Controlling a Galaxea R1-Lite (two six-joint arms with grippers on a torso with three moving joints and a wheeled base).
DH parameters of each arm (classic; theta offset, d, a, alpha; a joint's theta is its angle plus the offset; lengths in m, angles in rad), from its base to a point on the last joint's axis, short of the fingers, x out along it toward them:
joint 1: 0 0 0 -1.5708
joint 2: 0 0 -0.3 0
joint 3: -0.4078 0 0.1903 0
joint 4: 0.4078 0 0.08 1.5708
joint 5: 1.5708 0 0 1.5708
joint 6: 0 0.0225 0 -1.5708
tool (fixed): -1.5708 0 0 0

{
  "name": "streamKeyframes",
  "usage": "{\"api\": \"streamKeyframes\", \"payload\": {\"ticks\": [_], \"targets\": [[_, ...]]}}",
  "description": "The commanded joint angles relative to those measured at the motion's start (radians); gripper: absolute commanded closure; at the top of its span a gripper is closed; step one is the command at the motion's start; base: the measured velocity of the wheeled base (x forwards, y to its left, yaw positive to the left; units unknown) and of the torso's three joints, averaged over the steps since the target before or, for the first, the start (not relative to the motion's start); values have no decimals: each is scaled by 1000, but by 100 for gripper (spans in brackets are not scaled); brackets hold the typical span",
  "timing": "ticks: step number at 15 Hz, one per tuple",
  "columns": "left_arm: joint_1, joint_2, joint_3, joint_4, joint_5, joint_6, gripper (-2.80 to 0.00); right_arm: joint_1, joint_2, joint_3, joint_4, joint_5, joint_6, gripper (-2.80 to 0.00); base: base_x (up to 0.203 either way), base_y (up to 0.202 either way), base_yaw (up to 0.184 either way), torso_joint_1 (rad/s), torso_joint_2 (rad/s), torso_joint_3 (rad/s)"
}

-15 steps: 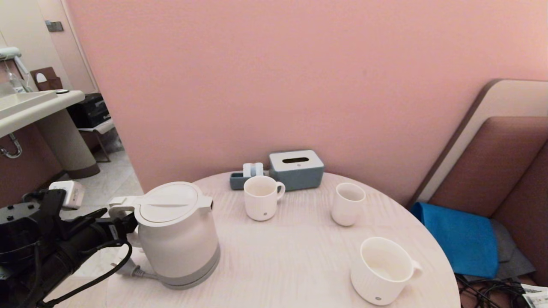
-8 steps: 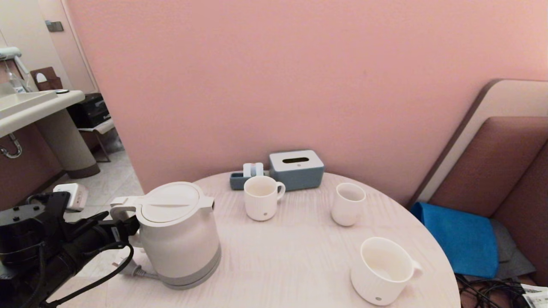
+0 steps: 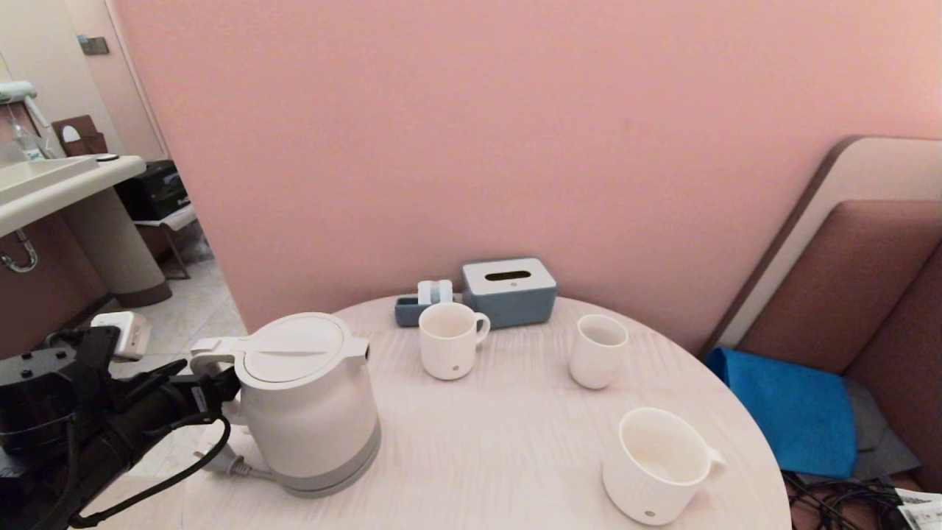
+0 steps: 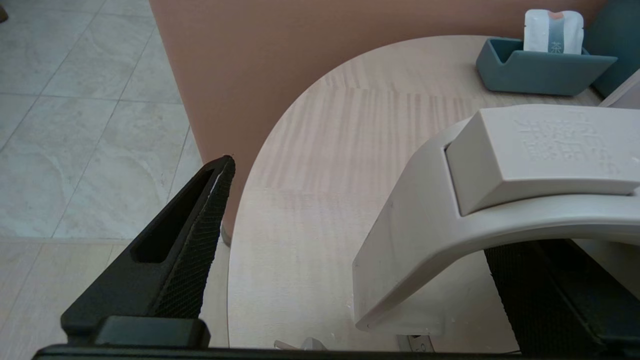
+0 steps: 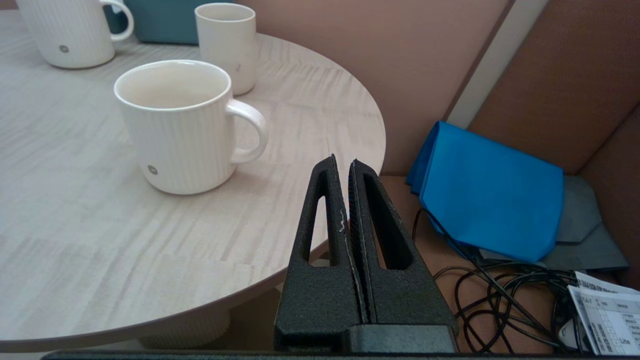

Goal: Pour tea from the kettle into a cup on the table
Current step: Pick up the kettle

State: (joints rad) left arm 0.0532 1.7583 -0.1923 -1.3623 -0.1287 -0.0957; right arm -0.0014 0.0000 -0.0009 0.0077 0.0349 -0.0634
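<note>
You can read one sign: the Chinese character 茶 on the white sachet [image 4: 553, 31] standing in the blue tray [image 4: 540, 70]. Raised lettering on the kettle [image 4: 500, 200] lid tab and print on the paper sheet [image 5: 607, 320] stay illegible.

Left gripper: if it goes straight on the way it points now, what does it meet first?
Probably the kettle: its handle already lies between the open fingers of the left gripper.
</note>
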Motion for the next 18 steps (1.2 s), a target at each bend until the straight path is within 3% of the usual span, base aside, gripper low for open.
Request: {"api": "streamKeyframes", "payload": {"ticks": [1,18], "targets": [[0,-2,1,-8,0,-1,-280,0,0,-1,0,0,-1,0,0,0,0,0,0,0],[0,-14,7,-8,0,1,-280,0,0,-1,0,0,-1,0,0,0,0,0,0,0]]}}
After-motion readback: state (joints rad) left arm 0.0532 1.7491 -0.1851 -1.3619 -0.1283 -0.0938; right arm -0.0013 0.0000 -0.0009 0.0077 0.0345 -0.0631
